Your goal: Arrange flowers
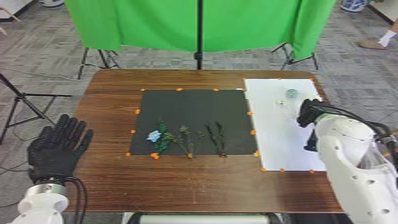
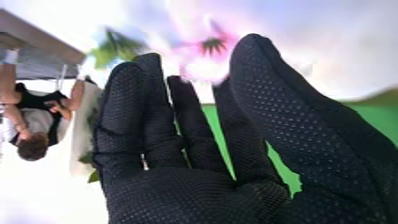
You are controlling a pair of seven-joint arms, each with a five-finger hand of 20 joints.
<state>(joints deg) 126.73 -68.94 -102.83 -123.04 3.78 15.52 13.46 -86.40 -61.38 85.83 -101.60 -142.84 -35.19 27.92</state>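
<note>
One pink flower [image 2: 206,52] lies just past our right hand's [image 1: 309,112] fingertips, by the white sheet [image 1: 282,135]; that's our nearer hand, fingers straight, thumb apart. Contact and stem line we can't tell; we'd go forward, then pinch across the stem. Our left hand [image 1: 55,150], spread, is well apart.

A big green cloth [image 1: 138,25] behind a brown wooden worktop [image 1: 178,187], thin black stands [image 1: 200,30], gray floor [image 1: 44,57].

Bright, even light — in the right wrist view, glare whitens a pink flower [image 2: 211,47].
</note>
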